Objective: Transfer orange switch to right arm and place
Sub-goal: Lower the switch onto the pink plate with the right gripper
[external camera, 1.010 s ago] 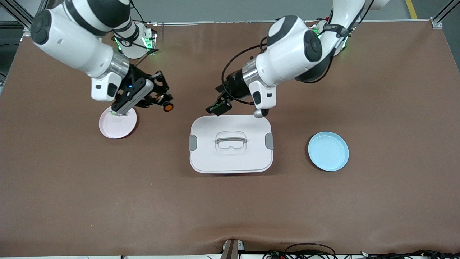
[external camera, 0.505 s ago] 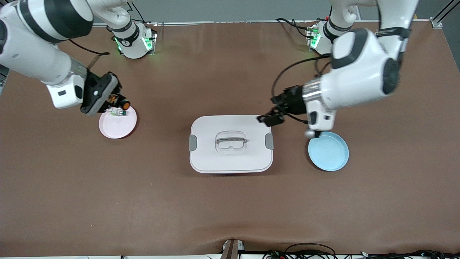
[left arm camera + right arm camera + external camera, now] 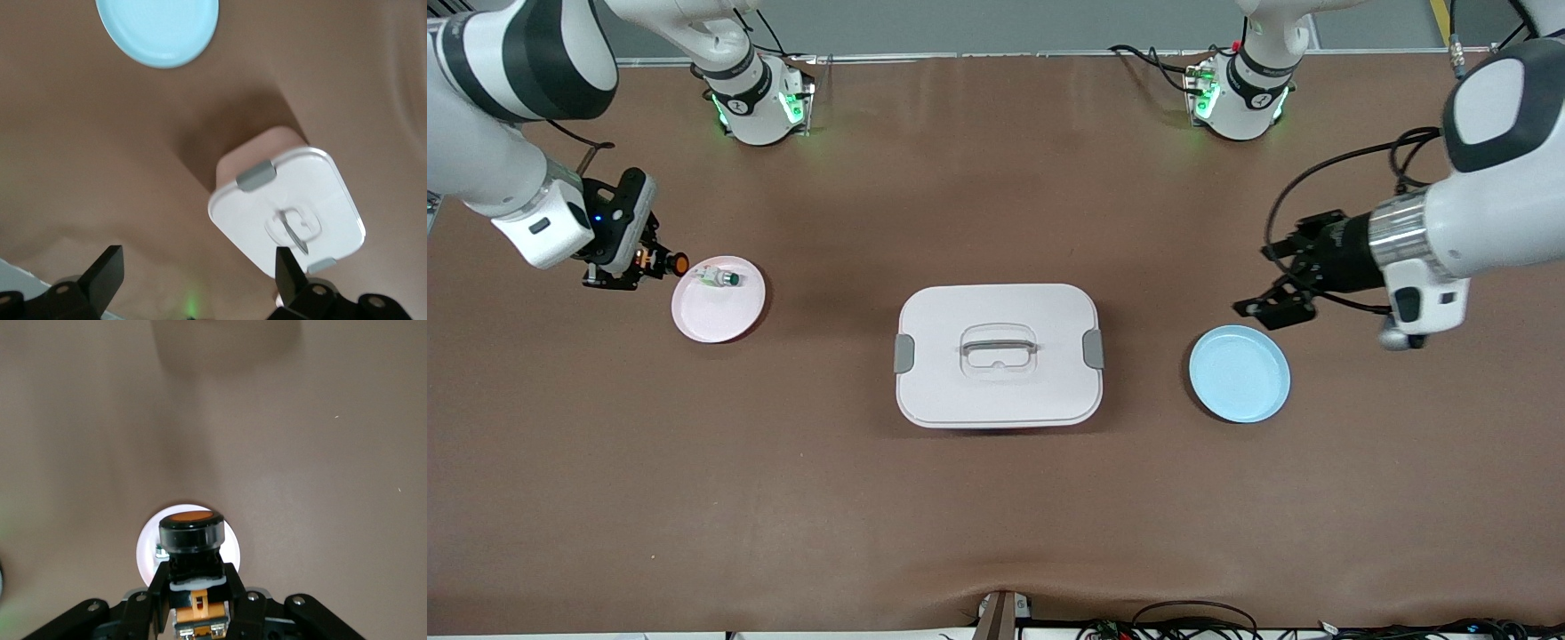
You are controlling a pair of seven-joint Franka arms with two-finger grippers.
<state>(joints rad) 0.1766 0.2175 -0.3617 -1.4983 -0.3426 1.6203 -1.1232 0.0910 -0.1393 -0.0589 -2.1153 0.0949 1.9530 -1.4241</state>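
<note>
The orange switch (image 3: 669,263), black-bodied with a round orange cap, is clamped in my right gripper (image 3: 649,262), which is shut on it. It hangs over the table just beside the pink plate (image 3: 725,316), on the side toward the right arm's end, cap pointing at the plate. In the right wrist view the switch (image 3: 190,532) sticks out past the right gripper (image 3: 195,577), with the pink plate (image 3: 231,545) under it. My left gripper (image 3: 1267,280) is open and holds nothing, up in the air next to the blue plate (image 3: 1239,373). Its fingers (image 3: 107,272) stand wide apart.
A whitish switch with a green cap (image 3: 717,277) lies on the pink plate. A white lidded box (image 3: 998,391) with a handle and grey clips sits mid-table. The left wrist view shows the box (image 3: 333,193) and blue plate (image 3: 158,30).
The right arm has carried the orange switch across the pink plate toward its own end of the table. The left arm has swung away from the box to beside the blue plate.
</note>
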